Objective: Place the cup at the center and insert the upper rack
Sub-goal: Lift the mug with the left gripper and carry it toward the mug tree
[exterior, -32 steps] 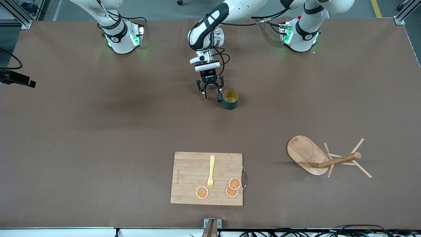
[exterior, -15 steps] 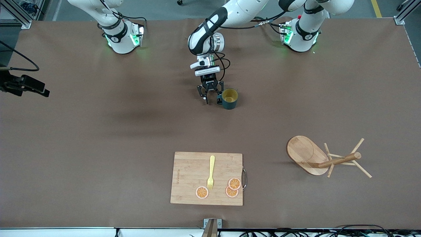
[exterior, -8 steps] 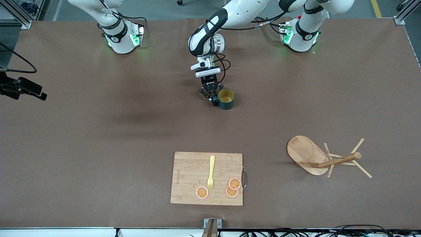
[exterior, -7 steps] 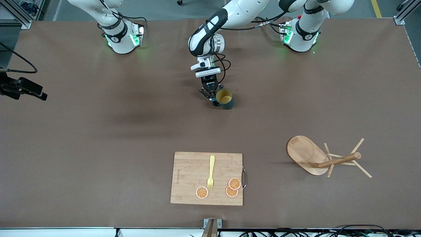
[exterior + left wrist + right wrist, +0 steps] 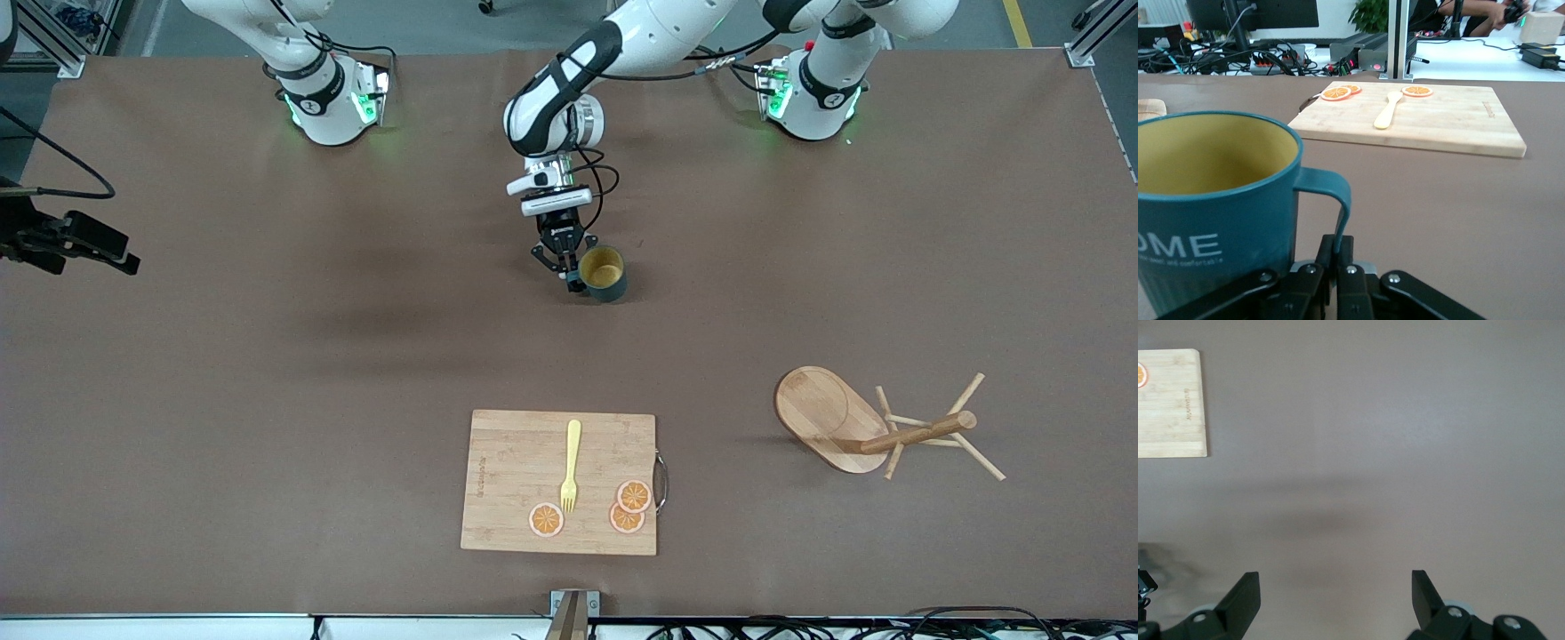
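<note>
Since a second ago, when my left gripper [image 5: 569, 272] stood open beside the cup [image 5: 603, 274], it has closed on the handle [image 5: 1335, 200], and the cup has shifted slightly toward the right arm's end. I judge the grasp made and the carry to centre next. My right gripper [image 5: 1331, 600] waits, fingers apart, over bare table. Smooth teal glaze, matte yellow inside, a thin looped handle. Nearer the camera, toward the left arm's end, the rack [image 5: 876, 425] stands upright, pale wood with slim pegs.
</note>
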Controlling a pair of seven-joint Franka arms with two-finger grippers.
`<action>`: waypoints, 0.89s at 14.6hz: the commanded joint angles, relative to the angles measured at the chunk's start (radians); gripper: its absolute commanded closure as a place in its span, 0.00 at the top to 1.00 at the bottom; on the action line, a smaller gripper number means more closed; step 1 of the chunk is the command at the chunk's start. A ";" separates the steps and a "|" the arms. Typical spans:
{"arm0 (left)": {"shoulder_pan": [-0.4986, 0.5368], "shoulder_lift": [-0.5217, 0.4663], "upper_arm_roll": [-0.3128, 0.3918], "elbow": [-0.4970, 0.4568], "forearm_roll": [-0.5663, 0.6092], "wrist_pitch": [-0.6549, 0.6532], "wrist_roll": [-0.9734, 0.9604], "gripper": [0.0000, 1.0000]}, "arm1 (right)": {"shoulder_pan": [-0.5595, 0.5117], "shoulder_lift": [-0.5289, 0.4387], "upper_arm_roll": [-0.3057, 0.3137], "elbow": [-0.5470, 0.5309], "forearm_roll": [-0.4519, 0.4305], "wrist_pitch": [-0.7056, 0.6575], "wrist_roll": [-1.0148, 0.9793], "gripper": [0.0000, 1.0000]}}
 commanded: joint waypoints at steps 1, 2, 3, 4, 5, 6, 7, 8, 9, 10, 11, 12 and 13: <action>0.031 -0.025 -0.006 0.131 -0.162 0.048 0.167 0.00 | -0.011 -0.032 -0.008 0.011 -0.002 -0.055 0.000 1.00; 0.040 -0.026 -0.008 0.185 -0.233 0.052 0.239 0.00 | -0.037 -0.048 -0.012 0.013 -0.004 -0.112 0.001 1.00; 0.051 -0.031 -0.008 0.235 -0.309 0.054 0.294 0.00 | -0.078 -0.058 -0.013 0.014 -0.002 -0.150 0.001 1.00; 0.063 -0.042 -0.008 0.271 -0.383 0.054 0.346 0.00 | -0.094 -0.066 -0.012 0.014 -0.005 -0.152 0.000 1.00; 0.085 -0.064 -0.008 0.286 -0.456 0.061 0.405 0.00 | -0.094 -0.062 -0.007 0.014 -0.037 -0.148 -0.002 1.00; 0.108 -0.097 -0.008 0.289 -0.529 0.092 0.445 0.00 | -0.083 -0.058 -0.001 0.014 -0.083 -0.136 0.000 1.00; 0.134 -0.130 -0.008 0.289 -0.590 0.124 0.465 0.00 | -0.056 -0.057 0.010 0.013 -0.111 -0.120 0.001 1.00; 0.164 -0.164 -0.008 0.289 -0.659 0.153 0.474 0.00 | -0.010 -0.057 0.011 0.014 -0.128 -0.100 0.001 1.00; 0.184 -0.184 -0.008 0.289 -0.720 0.163 0.489 0.00 | 0.009 -0.049 0.013 0.010 -0.134 -0.074 0.003 1.00; 0.209 -0.200 -0.008 0.289 -0.776 0.172 0.515 0.00 | 0.012 -0.048 0.013 0.002 -0.134 -0.063 0.007 1.00; 0.239 -0.216 -0.008 0.289 -0.843 0.183 0.544 0.00 | 0.000 -0.046 0.008 0.001 -0.130 -0.065 0.010 1.00; 0.261 -0.230 -0.008 0.289 -0.911 0.195 0.564 0.00 | -0.026 -0.048 0.001 0.002 -0.119 -0.071 0.010 1.00; 0.287 -0.241 -0.008 0.289 -0.967 0.201 0.580 0.00 | -0.055 -0.049 0.001 0.004 -0.111 -0.074 0.003 1.00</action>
